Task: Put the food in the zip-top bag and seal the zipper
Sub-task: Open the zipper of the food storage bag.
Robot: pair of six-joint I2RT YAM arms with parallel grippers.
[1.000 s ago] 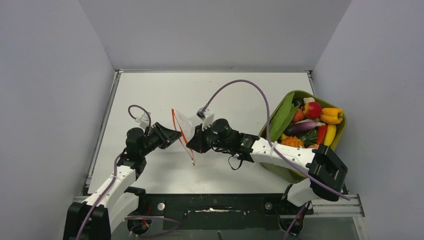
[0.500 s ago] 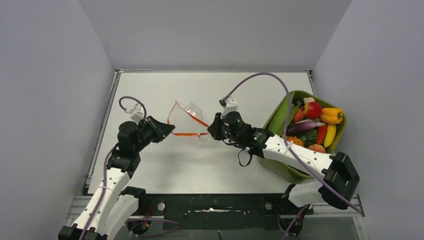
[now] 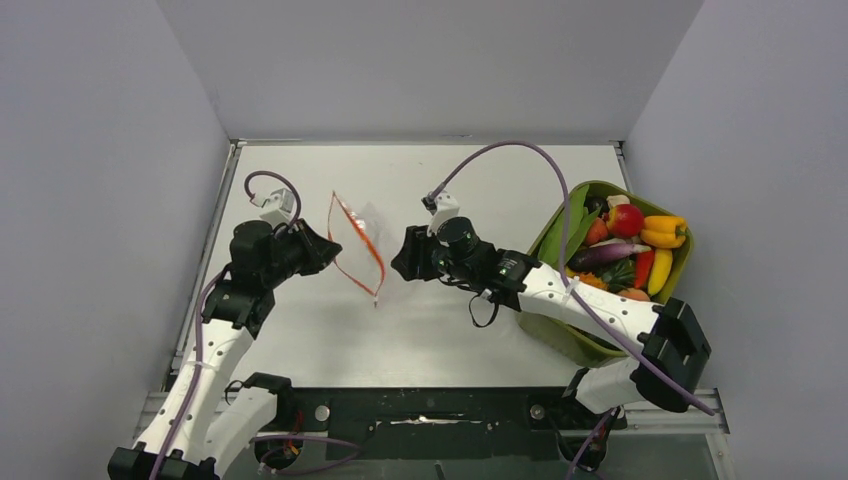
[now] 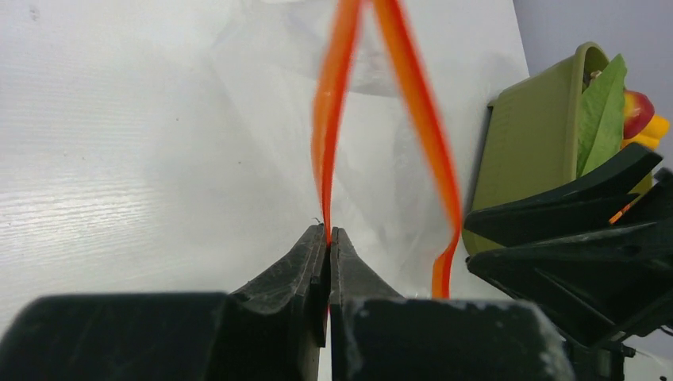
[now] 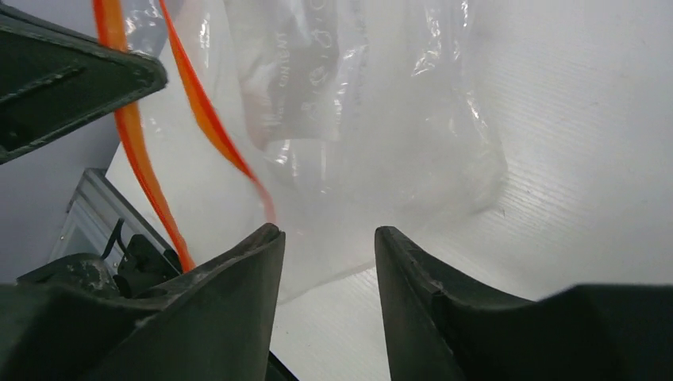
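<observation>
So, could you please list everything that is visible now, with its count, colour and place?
zip-top bag: one, clear, between the two grippers, left of the table's middle.
zipper: one, orange-red, along the bag's mouth, its two sides apart.
food: several pieces, red, yellow, purple, green, orange, all in the tub.
tub: one, olive-green, at the table's right side.
table: one, white, under everything.
cables: two, purple, one on each arm.
left gripper: one, black, shut on the zipper.
right gripper: one, black, open, close to the bag, holding nothing.
</observation>
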